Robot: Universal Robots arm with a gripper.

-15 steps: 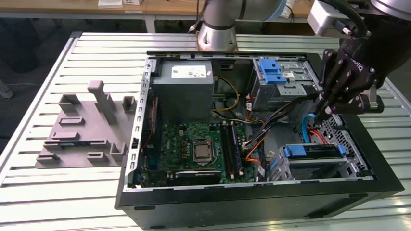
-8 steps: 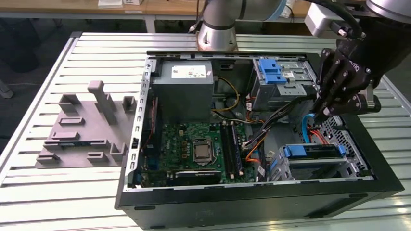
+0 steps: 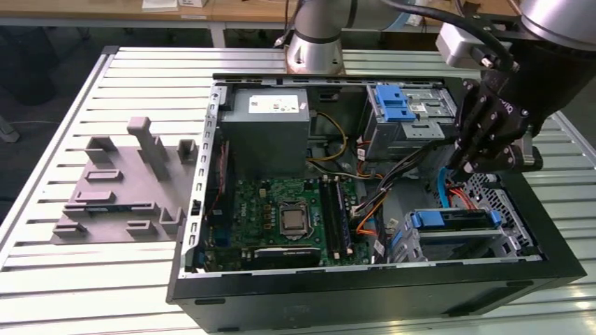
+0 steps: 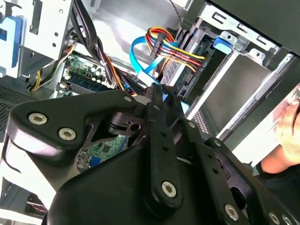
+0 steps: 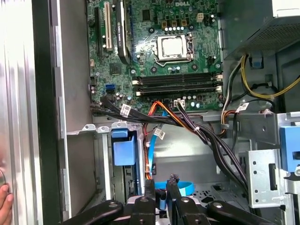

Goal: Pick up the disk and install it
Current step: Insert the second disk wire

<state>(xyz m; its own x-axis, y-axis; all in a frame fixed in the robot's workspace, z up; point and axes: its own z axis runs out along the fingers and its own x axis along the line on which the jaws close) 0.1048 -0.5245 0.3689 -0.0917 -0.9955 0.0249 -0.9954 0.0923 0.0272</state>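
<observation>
Centrally in the exterior view, the open case (image 3: 373, 279) rests on the tabletop (image 3: 56, 279); the tool (image 3: 465, 166) hangs inside it, just above the disk (image 3: 453, 220), which sits in its bay with the blue handle outward. Next, the second wrist view shows the fingers (image 4: 155, 101) pressed nearly together, gripping nothing, near a blue cable (image 4: 140, 63). Lastly, the first wrist view shows the disk (image 5: 123, 150) seated just beside the fingertips (image 5: 150, 185).
</observation>
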